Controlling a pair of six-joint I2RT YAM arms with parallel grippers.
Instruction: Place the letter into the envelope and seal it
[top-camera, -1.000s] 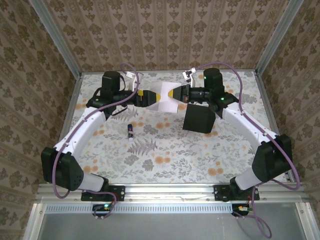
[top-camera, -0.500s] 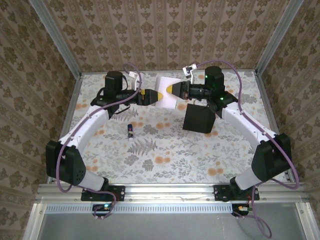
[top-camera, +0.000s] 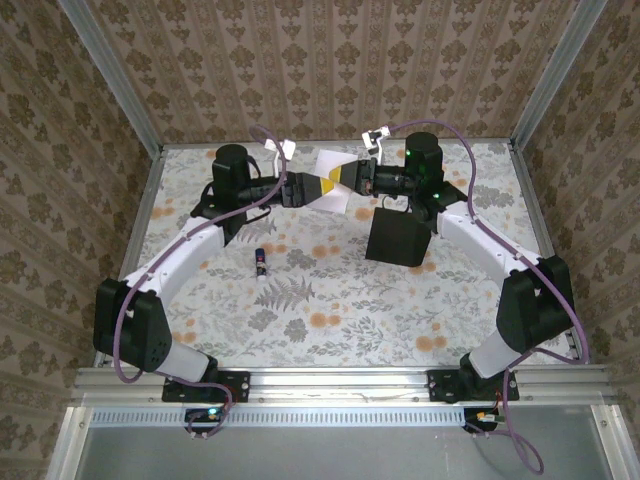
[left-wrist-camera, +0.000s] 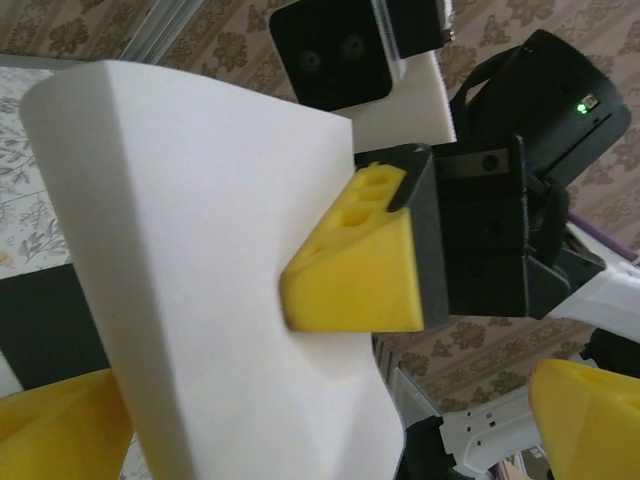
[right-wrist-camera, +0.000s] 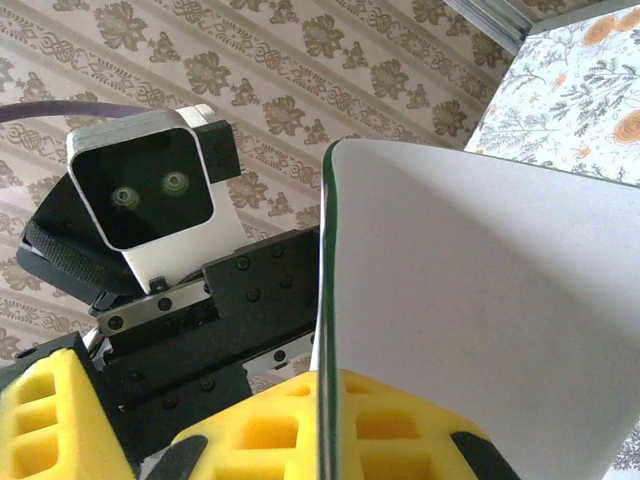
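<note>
White green-edged letter (right-wrist-camera: 480, 290) bows in a curve.

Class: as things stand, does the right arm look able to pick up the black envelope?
Probably not yet: the right gripper is shut on the letter, which it holds in the air. The envelope itself lies uncovered close beside that arm.

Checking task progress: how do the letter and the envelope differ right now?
The letter is white; the envelope is black. The letter hangs in the air, curved, pinched by the right claw, the open left claw straddling it; the envelope rests on the table, ungripped and apparently bulky. Only the letter looks like a thin sheet.
</note>
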